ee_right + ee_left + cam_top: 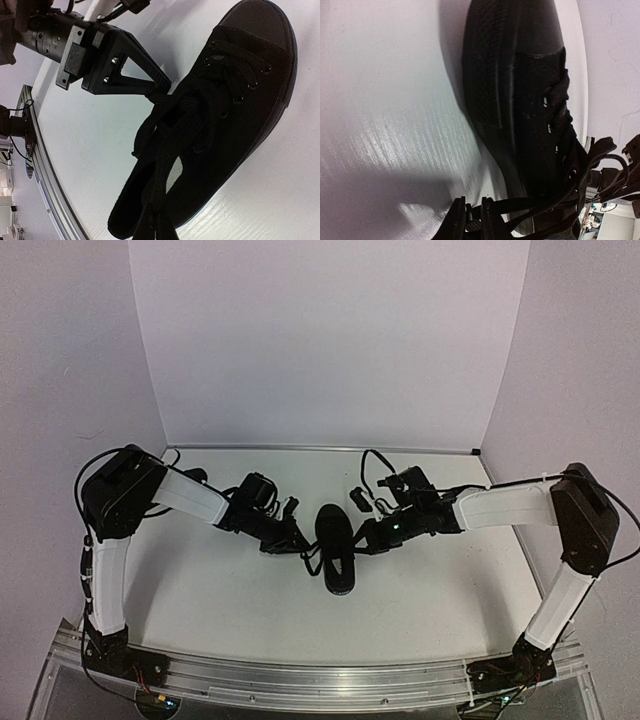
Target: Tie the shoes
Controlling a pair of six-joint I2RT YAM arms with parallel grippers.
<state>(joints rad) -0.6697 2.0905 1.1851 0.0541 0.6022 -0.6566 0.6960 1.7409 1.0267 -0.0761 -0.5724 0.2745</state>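
One black low-top shoe (336, 552) lies on the white table between the arms, toe toward the back. A second shoe is not in view. My left gripper (303, 546) is at the shoe's left side, its fingers (488, 218) pinched on a black lace (530, 204) that runs to the eyelets. My right gripper (368, 538) is at the shoe's right side. In the right wrist view the shoe (240, 120) fills the frame. The right gripper (161, 227) is shut on a flat lace (169, 165) stretched from the eyelets. The left gripper (161, 90) holds the other lace end there.
A small black wrist camera shows behind the shoe near the right arm's cables. An aluminium rail (320, 680) runs along the near edge and also shows in the right wrist view (31, 135). White walls close the back and sides.
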